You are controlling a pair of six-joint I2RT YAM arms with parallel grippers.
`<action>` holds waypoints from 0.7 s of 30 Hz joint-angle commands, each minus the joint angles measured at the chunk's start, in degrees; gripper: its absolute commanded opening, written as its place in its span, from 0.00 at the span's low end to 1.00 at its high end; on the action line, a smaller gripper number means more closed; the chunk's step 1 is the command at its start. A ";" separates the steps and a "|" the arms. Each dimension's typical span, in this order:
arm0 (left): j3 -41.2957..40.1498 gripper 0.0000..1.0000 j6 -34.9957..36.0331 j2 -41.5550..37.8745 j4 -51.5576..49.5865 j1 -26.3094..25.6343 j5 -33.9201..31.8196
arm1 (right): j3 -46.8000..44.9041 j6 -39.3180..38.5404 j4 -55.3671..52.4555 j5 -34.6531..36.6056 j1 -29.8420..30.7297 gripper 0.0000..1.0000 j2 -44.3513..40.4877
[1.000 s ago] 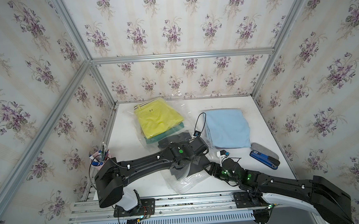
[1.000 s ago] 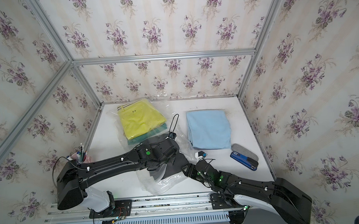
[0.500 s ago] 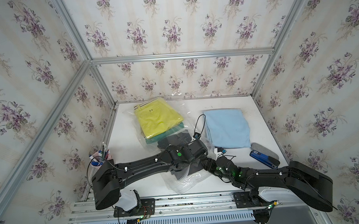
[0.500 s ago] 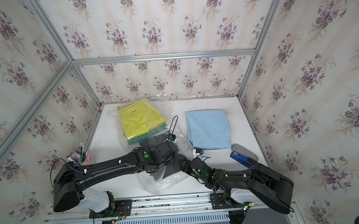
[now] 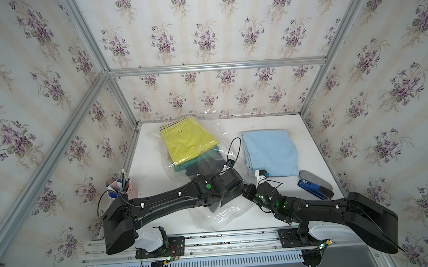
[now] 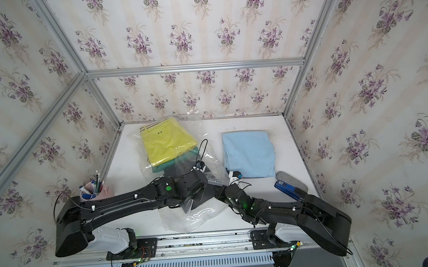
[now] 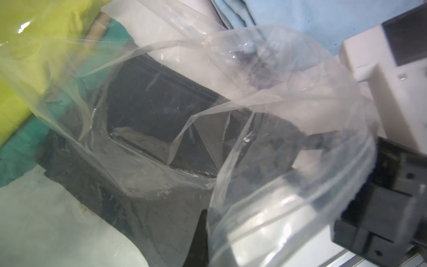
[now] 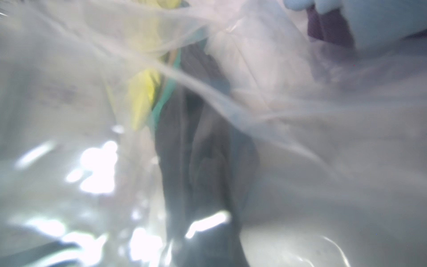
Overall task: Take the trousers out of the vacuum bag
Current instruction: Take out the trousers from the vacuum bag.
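The see-through vacuum bag [image 5: 209,164] lies mid-table with the yellow-green trousers [image 5: 187,139] on top of teal ones [image 5: 182,166] inside it. Black trousers [image 7: 161,111] lie at the bag's mouth, nearest the arms. My left gripper [image 7: 201,233] is shut on the bag's upper edge and holds the mouth up. My right gripper [image 5: 248,190] is right beside it, shut on a fold of the black trousers [image 8: 203,173], seen blurred through the plastic. The light blue trousers [image 5: 270,151] lie outside the bag on the right, over purple ones [image 8: 328,30].
A pen cup [image 5: 121,188] stands at the left edge of the table. A blue stapler [image 5: 314,189] and a grey pad [image 5: 316,179] lie at the right front. Papered walls close the table on three sides.
My right gripper has slid left into the bag's mouth, up against the left gripper, and has shut. The left gripper has kept its hold on the bag.
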 commanded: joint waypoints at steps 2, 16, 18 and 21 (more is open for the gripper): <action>0.17 0.01 0.36 -0.05 -2.01 0.03 -2.65 | -1.46 -1.34 -5.21 -0.65 0.39 0.00 -5.81; 2.25 0.01 0.28 4.20 -1.61 0.12 -3.86 | -5.44 1.38 -31.29 -4.03 5.10 0.00 -30.23; 2.43 0.01 0.28 4.71 -1.25 0.12 -4.04 | -5.83 1.50 -33.32 -3.72 5.74 0.00 -32.14; 2.97 0.01 0.31 5.59 -0.95 0.12 -3.58 | -6.00 1.33 -34.63 -3.44 5.84 0.00 -33.09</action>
